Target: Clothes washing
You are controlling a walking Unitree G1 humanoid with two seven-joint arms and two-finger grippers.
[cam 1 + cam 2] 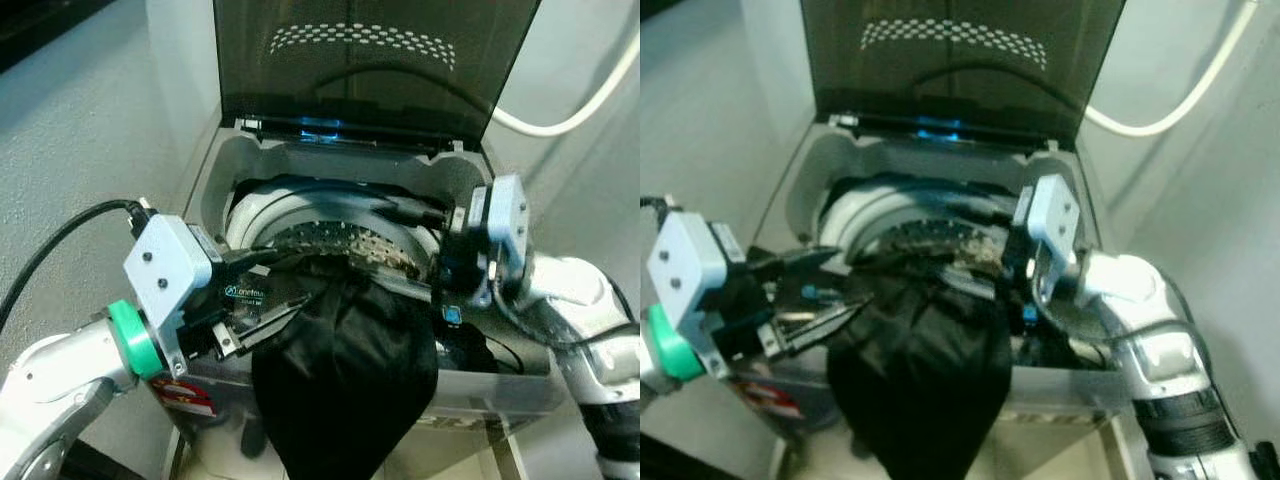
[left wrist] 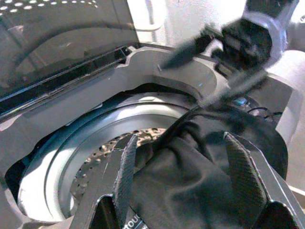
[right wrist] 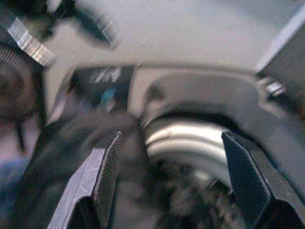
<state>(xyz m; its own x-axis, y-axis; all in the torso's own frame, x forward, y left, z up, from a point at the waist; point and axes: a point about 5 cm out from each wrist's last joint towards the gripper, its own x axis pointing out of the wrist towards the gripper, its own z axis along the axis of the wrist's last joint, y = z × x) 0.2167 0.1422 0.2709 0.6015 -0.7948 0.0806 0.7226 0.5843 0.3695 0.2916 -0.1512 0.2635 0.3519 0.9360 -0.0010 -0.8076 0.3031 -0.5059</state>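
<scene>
The black garment (image 1: 345, 375) lies draped over the front rim of the top-loading washing machine (image 1: 215, 165) — its upper part bunched at the mouth of the perforated drum (image 1: 345, 240), its lower part hanging down the outside of the front panel toward the floor.

Left gripper (image 1: 262, 312): positioned at the machine's front left corner, fingers pointing inward across the rim toward the garment. In the left wrist view the two black fingers (image 2: 125, 171) stand spread apart, with the dark fabric (image 2: 190, 176) bunched between and just beyond them; whether the pads touch the cloth cannot be told. The left arm reaches in from the lower left, forearm roughly level, with a green ring (image 1: 135, 340) at the wrist and a black cable (image 1: 55, 240) looping away from the wrist housing.

Right gripper (image 3: 171, 167): held over the right side of the opening, near the garment's upper right edge. In the right wrist view — blurred — its fingers (image 3: 107, 174) are wide apart, with dark cloth and the pale drum ring ahead of them. The right arm comes in from the lower right, elbow bent, wrist angled down into the tub opening.

The smoked lid (image 1: 370, 50) stands raised at the back. A white hose (image 1: 570, 115) runs along the wall behind on the right.
</scene>
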